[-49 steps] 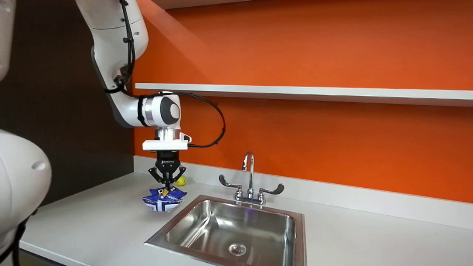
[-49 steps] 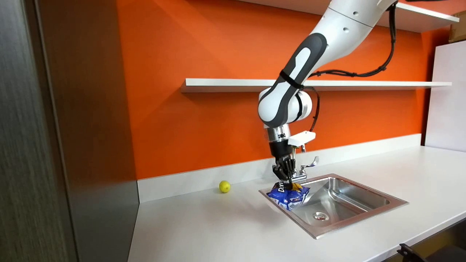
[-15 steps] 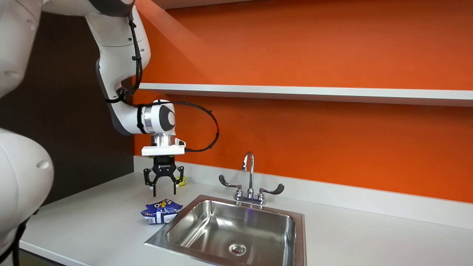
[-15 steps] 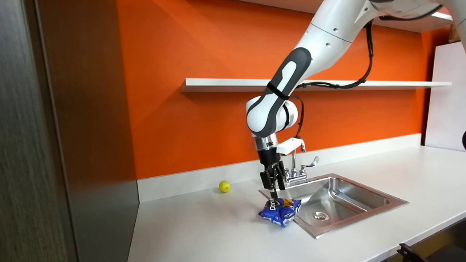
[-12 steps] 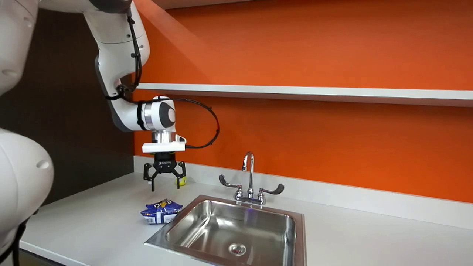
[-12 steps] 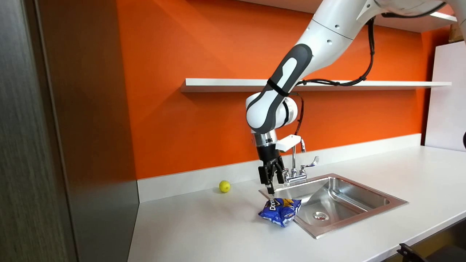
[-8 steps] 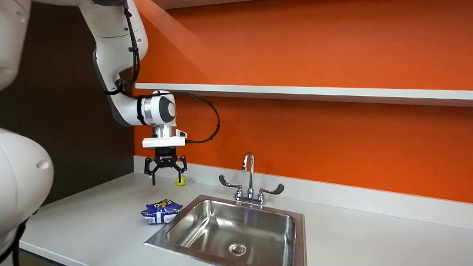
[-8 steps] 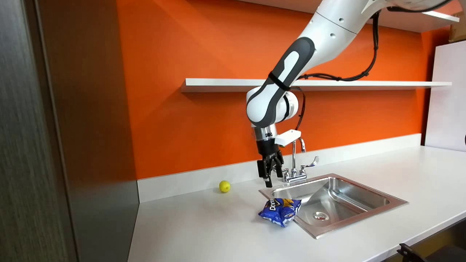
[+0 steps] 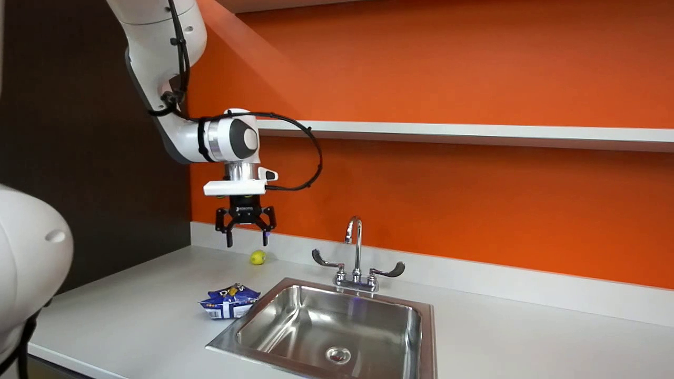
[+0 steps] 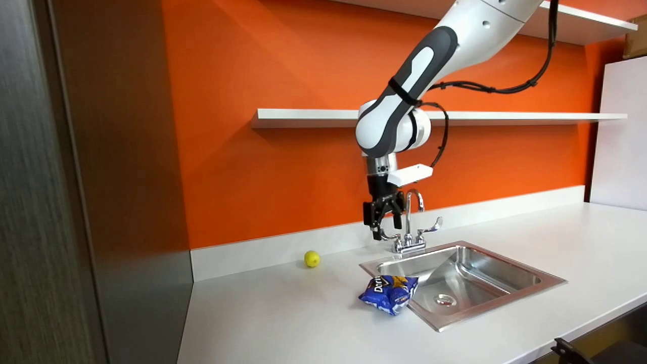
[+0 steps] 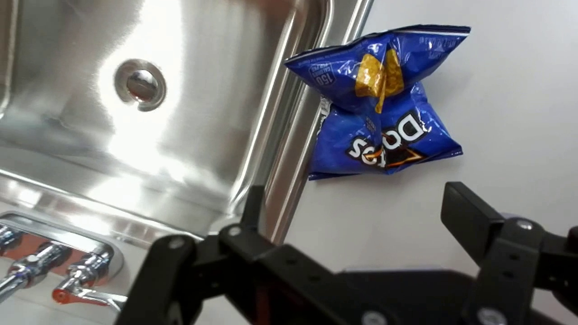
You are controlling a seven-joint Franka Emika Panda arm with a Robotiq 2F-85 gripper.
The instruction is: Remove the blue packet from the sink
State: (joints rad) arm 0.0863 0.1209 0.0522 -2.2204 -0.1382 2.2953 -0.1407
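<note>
On the white counter [image 10: 263, 313], a yellow fruit [image 10: 312, 259] lies at the far side, near the backsplash [image 10: 237, 260]. To its right stands a tap [image 9: 358, 263]. A shelf [image 9: 463, 129] runs along the orange wall [image 9: 447, 63], an upper shelf [image 10: 581, 30] above it. A dark panel [image 10: 126, 151] borders the left; a white cabinet [image 10: 621, 136] stands at the right, a box [image 10: 637, 38] over it.

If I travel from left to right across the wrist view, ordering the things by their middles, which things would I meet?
Faucet → drain → packet. I leave out the sink and the gripper, since both spread too widely for a clear place.
</note>
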